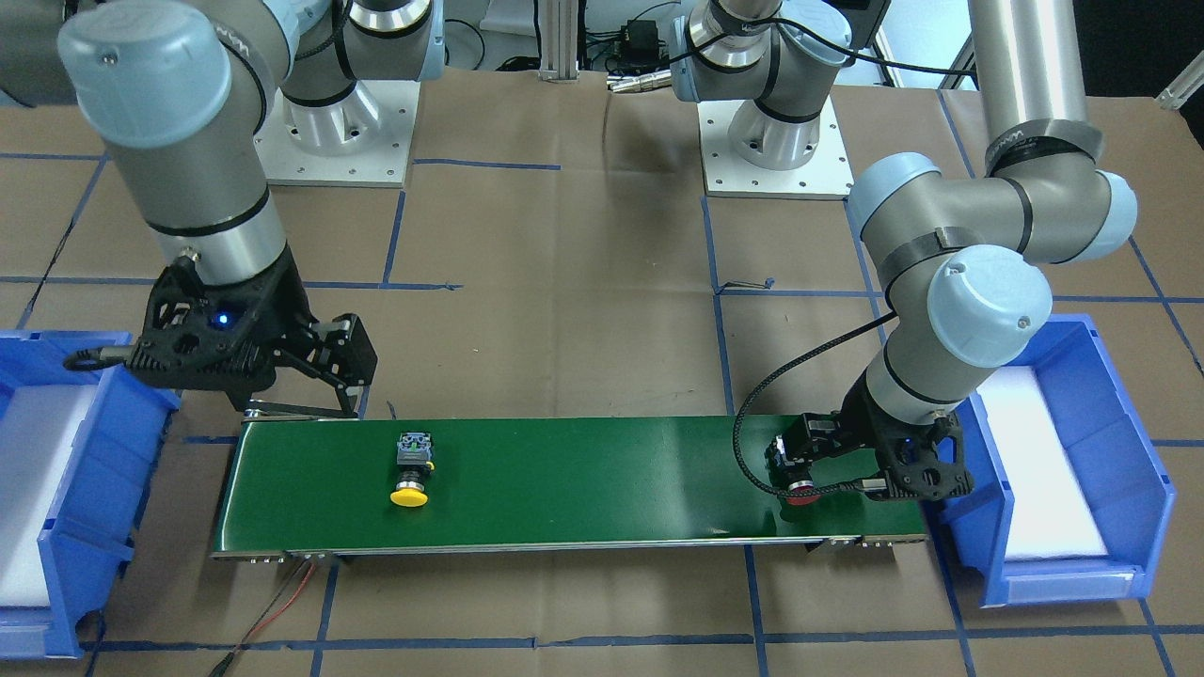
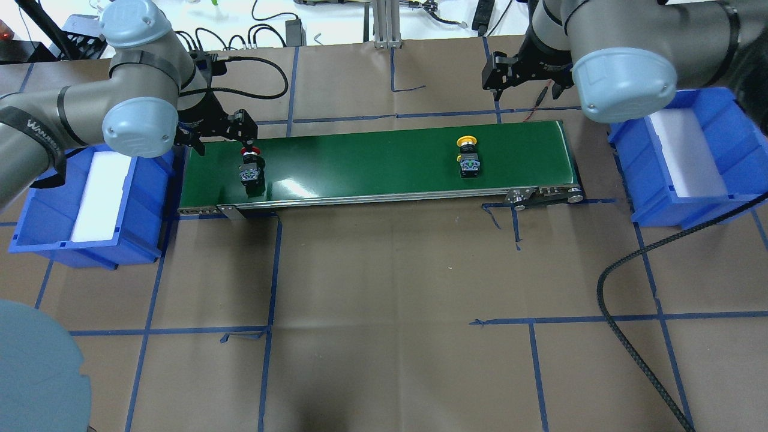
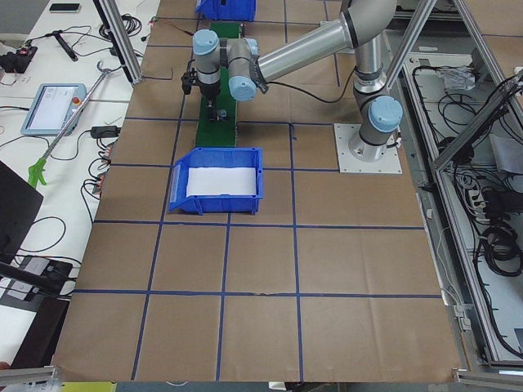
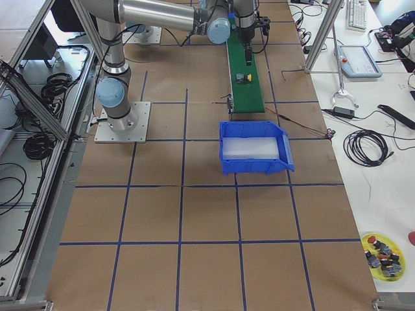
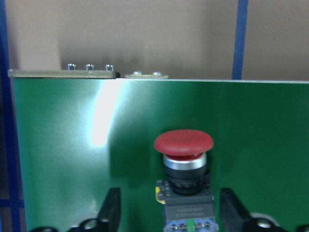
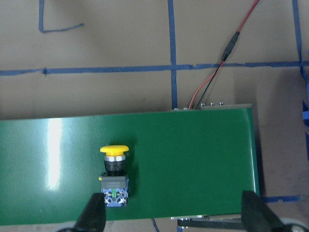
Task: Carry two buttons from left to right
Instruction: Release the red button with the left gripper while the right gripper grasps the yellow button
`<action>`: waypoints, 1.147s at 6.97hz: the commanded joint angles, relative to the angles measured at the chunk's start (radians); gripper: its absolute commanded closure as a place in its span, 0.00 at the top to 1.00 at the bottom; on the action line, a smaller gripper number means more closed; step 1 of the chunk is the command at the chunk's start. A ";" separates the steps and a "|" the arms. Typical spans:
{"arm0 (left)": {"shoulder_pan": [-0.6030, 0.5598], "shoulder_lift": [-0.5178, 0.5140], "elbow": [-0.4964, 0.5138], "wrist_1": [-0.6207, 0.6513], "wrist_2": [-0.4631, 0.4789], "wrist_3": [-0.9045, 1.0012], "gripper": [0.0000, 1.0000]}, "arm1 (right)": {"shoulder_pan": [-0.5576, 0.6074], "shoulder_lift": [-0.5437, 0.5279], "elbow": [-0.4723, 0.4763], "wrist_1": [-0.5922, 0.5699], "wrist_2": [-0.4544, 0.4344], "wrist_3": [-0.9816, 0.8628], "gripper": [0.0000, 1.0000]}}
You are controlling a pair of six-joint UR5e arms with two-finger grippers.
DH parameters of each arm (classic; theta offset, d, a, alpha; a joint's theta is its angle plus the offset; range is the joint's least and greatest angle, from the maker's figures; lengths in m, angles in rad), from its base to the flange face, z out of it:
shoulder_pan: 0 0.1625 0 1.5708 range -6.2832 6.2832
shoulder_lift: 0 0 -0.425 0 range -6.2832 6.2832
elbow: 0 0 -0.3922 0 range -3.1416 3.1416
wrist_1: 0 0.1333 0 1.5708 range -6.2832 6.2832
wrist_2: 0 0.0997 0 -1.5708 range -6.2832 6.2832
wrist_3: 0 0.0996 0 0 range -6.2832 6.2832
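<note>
Left claw (image 5: 166, 215), in its wrist view, stands open astride the red mushroom-capped push-button (image 5: 184, 143); the right claw (image 6: 176, 215), in its own, hangs open above the yellow mushroom-capped push-button (image 6: 114, 151).
Overhead, both lie on the green conveyor belt (image 2: 372, 168), red at its left end; the left arm should rise straight, brushing neither side.

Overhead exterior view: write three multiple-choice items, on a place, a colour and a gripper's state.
1. Where does the yellow button lie? A on the floor; B on the green belt; C in mid-air.
2. Which cap colour lies between the left gripper's fingers? A red; B yellow; C blue.
3. The left gripper is: A shut on a button; B open; C out of view.
1 B: it rests on the belt. 2 A: the red button sits there. 3 B: wrist view shows gaps beside the button.
</note>
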 commanded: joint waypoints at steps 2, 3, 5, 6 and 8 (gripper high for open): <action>-0.011 0.129 0.044 -0.188 0.001 -0.017 1.00 | -0.001 0.139 -0.041 -0.047 0.037 0.002 1.00; -0.026 0.177 0.041 -0.255 -0.007 -0.059 1.00 | 0.000 0.170 -0.038 -0.042 0.056 0.002 1.00; -0.063 0.299 0.016 -0.370 -0.005 -0.112 1.00 | 0.000 0.186 -0.022 -0.037 0.054 0.000 1.00; -0.066 0.336 0.015 -0.409 -0.004 -0.112 1.00 | 0.000 0.218 -0.020 -0.036 0.050 -0.001 1.00; -0.066 0.349 0.013 -0.417 -0.004 -0.101 1.00 | -0.001 0.266 -0.014 -0.034 0.045 0.000 1.00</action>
